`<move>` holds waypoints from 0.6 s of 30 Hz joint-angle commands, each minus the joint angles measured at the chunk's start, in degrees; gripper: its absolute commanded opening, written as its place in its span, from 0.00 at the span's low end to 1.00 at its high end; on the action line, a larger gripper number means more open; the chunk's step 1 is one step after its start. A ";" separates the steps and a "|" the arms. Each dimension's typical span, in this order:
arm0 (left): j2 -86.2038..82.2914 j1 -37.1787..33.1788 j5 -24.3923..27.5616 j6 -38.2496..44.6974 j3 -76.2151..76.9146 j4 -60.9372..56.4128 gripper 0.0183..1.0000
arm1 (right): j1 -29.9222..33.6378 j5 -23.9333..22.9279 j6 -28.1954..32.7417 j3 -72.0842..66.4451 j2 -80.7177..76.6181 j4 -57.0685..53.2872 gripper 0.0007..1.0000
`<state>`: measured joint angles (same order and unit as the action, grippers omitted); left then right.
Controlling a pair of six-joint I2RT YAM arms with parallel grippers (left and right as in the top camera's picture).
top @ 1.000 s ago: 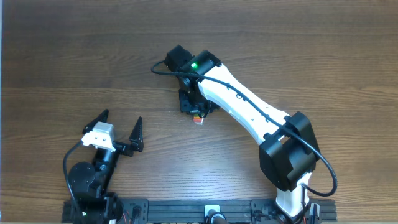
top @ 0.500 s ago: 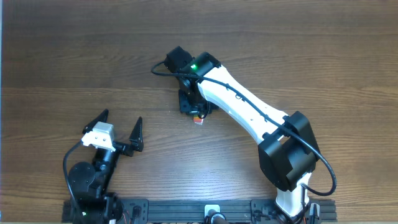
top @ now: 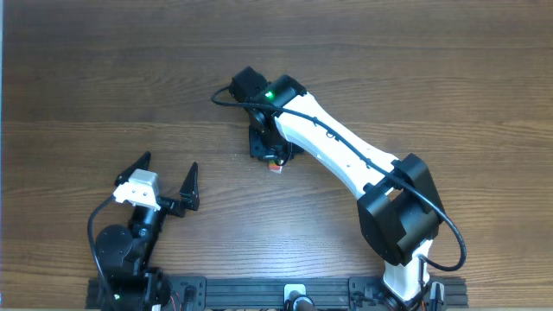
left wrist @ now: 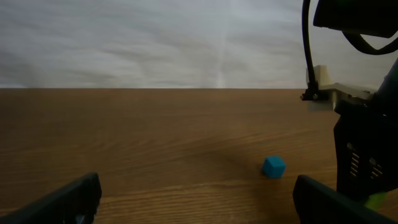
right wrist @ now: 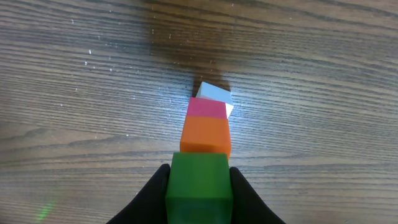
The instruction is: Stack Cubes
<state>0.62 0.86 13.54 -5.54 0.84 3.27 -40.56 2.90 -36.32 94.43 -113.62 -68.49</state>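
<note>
Placing step, seemingly: right tool (right wrist: 199,182) grips the green plastic cube (right wrist: 199,174) atop the orange, pink and white cube tower (right wrist: 206,127); next, release gently. Left tool (top: 169,164) gapes, empty.

The table (top: 86,69) is grained wood with faint sheen; the green cube (right wrist: 199,183) looks smooth, matt.
</note>
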 commanded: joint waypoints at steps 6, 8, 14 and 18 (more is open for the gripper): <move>-0.24 0.26 0.57 0.81 -0.50 -0.28 1.00 | -0.42 -1.11 -1.86 -0.39 0.68 0.26 0.01; -0.24 0.26 0.57 0.81 -0.50 -0.28 1.00 | -0.42 -1.31 -2.03 -0.42 0.68 0.39 0.01; -0.24 0.26 0.57 0.81 -0.50 -0.26 1.00 | -0.42 -1.95 -2.01 -0.44 0.68 0.39 0.01; -0.24 0.26 0.57 0.81 -0.50 -0.28 1.00 | -0.42 -1.99 -2.01 -0.44 0.66 0.39 0.01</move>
<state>0.62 0.86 13.54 -5.54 0.84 3.27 -40.56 2.22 -37.54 94.41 -113.62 -68.25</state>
